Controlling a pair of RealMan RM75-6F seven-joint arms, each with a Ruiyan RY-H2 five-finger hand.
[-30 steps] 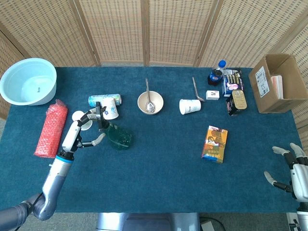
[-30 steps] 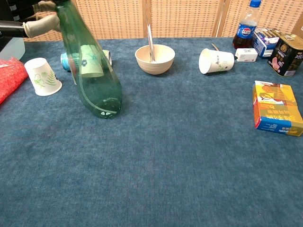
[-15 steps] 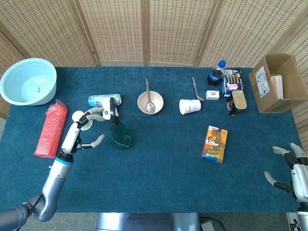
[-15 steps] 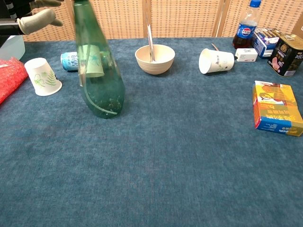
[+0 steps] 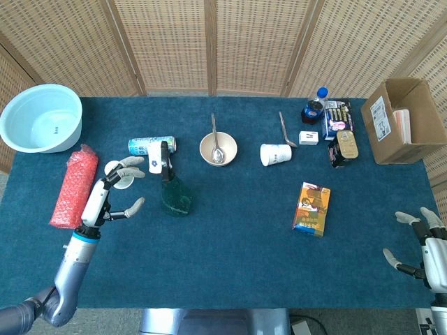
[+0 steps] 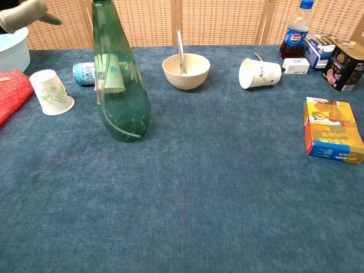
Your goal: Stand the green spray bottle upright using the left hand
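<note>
The green spray bottle [image 5: 172,192] [image 6: 118,85] stands upright on the blue table, its black nozzle on top. My left hand [image 5: 112,192] hangs a short way to the bottle's left, fingers spread, touching nothing; only its fingertips [image 6: 25,11] show in the chest view's top left corner. My right hand [image 5: 424,246] is open at the table's near right corner, far from the bottle.
A paper cup [image 6: 51,91] and a lying can [image 6: 84,73] sit just left of and behind the bottle. A red bubble-wrap roll [image 5: 72,185], light blue basin [image 5: 40,117], bowl with spoon [image 5: 218,149], tipped cup [image 5: 275,153], orange box [image 5: 311,208] and cardboard box [image 5: 404,121] are spread around.
The bottle went from leaning in my left hand to standing upright alone. My left hand let go and drew back to the left.
</note>
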